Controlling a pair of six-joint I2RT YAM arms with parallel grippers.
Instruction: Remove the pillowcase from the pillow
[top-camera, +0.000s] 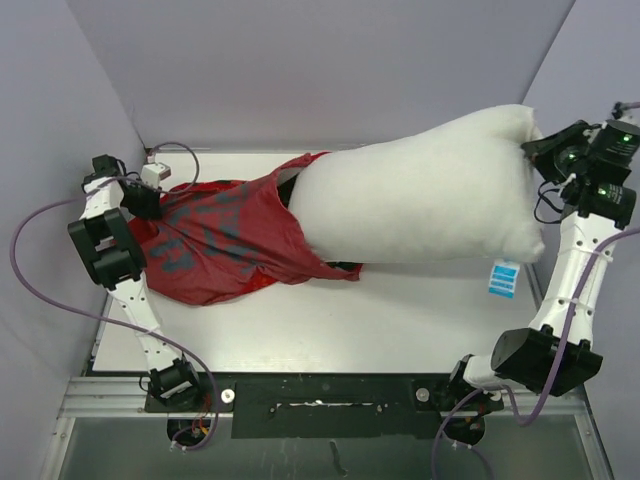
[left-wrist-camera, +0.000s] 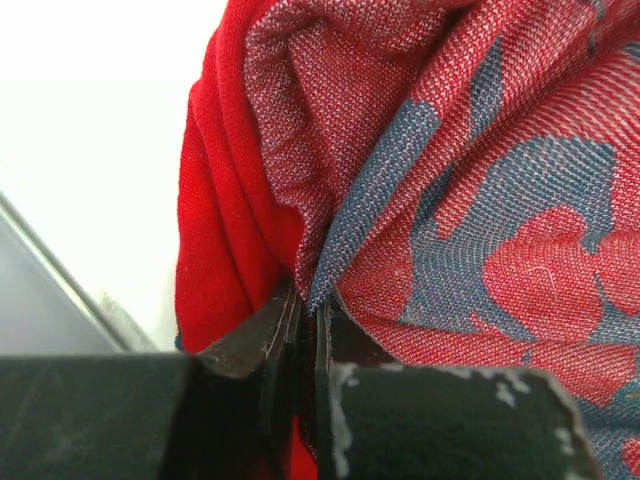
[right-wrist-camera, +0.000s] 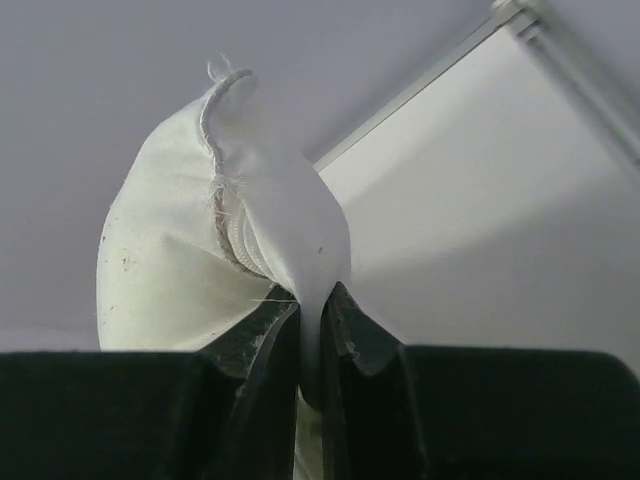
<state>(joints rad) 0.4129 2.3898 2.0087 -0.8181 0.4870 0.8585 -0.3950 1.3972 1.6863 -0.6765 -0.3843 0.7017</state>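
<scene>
The white pillow (top-camera: 420, 195) is lifted at the right and hangs across the table, most of it out of the cover. Its left end still sits in the mouth of the red pillowcase (top-camera: 225, 240), which lies crumpled at the left, duller reverse with dark blotches showing. A white-and-blue tag (top-camera: 504, 277) hangs from the pillow's right edge. My left gripper (top-camera: 148, 200) is shut on the pillowcase's far left end; the pinched fabric (left-wrist-camera: 400, 200) fills the left wrist view. My right gripper (top-camera: 545, 150) is shut on the pillow's right corner (right-wrist-camera: 260, 230), held above the table.
The white table surface (top-camera: 400, 320) shows in front of the pillow. Grey walls close in at the back and both sides. A metal rail runs along the near edge by the arm bases.
</scene>
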